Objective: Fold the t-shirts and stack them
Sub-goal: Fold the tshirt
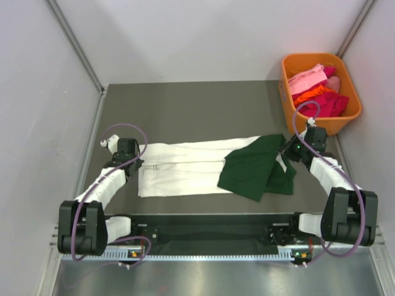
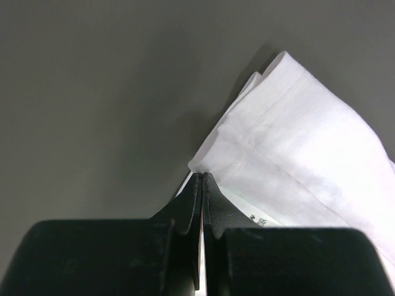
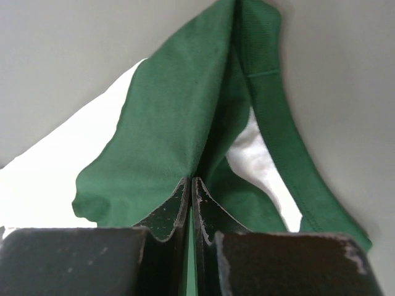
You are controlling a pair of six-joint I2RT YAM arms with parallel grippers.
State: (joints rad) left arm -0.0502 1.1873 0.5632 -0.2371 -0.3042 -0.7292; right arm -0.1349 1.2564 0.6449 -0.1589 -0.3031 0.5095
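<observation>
On desk [image 1: 185, 105], mid-frame, cream-white t-shirt [image 1: 179, 171] lay folded long; dark green t-shirt [image 1: 253, 168] lay crumpled over its right end. Your left hand [image 2: 202, 179] pinched white left edge tight, probably anchoring it. Your right hand [image 3: 190, 182] was clamped on green cloth, likely to lift it clear.
</observation>
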